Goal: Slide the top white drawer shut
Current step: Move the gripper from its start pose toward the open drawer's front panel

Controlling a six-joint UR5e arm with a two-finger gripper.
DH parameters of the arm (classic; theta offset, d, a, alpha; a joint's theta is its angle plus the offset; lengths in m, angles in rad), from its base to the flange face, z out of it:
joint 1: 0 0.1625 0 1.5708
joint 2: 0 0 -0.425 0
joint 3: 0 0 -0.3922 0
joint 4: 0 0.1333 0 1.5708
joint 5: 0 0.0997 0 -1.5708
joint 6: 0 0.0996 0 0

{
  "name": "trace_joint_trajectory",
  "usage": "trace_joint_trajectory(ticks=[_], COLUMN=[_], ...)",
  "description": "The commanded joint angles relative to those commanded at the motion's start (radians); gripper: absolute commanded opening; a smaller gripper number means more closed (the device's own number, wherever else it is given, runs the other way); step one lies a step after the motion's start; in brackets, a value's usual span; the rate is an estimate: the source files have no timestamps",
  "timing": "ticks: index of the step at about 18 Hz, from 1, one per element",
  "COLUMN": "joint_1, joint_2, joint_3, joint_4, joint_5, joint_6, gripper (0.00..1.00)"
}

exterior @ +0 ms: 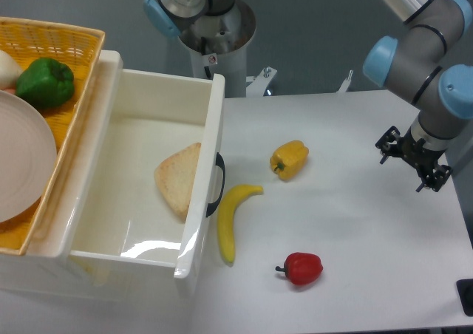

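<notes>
Top white drawer [148,193]: pulled well out of its cabinet at the left of the worktop [355,223], its panelled front facing right toward the open surface.
Handle [216,185]: black and arched, on the outside of that front, just beside the banana's upper end.
Inside the drawer: a wedge of bread [179,180] lies on the drawer floor, close against the front wall.
Gripper [412,159]: far right, well apart from the drawer and hanging above the worktop; the fingers are dark and small from here, so I cannot tell whether they are spread or pressed together.
Banana [230,222]: lies right along the drawer front, with a clear gap to it near the bottom; a low approach could hit it or drag it along, I'd guess.
Yellow bell pepper [290,159]: sits between the gripper and the handle, so a straight sweep leftward risks knocking it into the drawer front.
Red bell pepper [301,268]: nearer the front edge, probably out of the path.
Wicker basket [52,53]: on top of the cabinet, with a green pepper [46,83] and a plate [22,157]; its edge stops short of the open drawer, and a hard shove might jolt it.
Push point: off-centre contact could skew the drawer and jam it.
</notes>
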Motion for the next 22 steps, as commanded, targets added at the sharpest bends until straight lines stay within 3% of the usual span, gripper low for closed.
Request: trace_joint_trajectory(ticks=[10,16,22], joint_1=[-0.046,-0.127,-0.163], joint_2=[-0.012,-0.018,0.018], joint_3=[-0.003,-0.011,-0.029], joint_4=[0.015,0.025,0.026], joint_5=[-0.005,0.000,-0.014], joint_6=[-0.107,-0.388,-0.590], gripper=[1.00,1.00,1.00])
